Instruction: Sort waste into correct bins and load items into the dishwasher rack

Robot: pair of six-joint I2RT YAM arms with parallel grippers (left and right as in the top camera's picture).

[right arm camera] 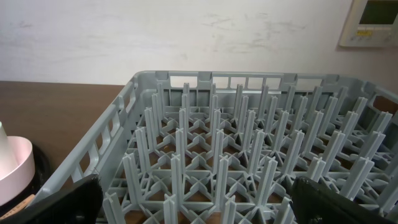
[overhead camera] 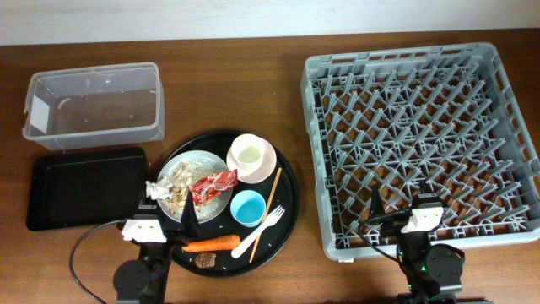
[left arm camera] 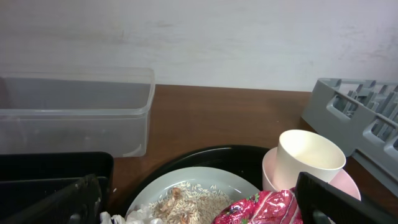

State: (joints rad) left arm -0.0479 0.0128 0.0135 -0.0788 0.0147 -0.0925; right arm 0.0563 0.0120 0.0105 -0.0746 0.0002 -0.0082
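The large square grey plastic dishwasher rack [overhead camera: 419, 135] sits on the right of the counter [overhead camera: 253, 84]. The large round black tray [overhead camera: 289, 190] sits centre, with the clear rectangular plastic tub [overhead camera: 93, 103] and flat black rectangular tray [overhead camera: 84, 187] far left. The round tray carries the white round plate [overhead camera: 218, 162] with the red shiny wrapper [overhead camera: 213, 186], the pale pink bowl [overhead camera: 263, 169], the light blue cup [overhead camera: 248, 207] and the orange carrot [overhead camera: 211, 244]. Left hand [left arm camera: 199, 202] and right hand [right arm camera: 199, 199]: fingers apart, gripping nothing.

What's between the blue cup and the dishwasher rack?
Overhead view: wooden chopstick and white fork beside the blue cup, then the black tray's rim and bare tabletop before the rack.
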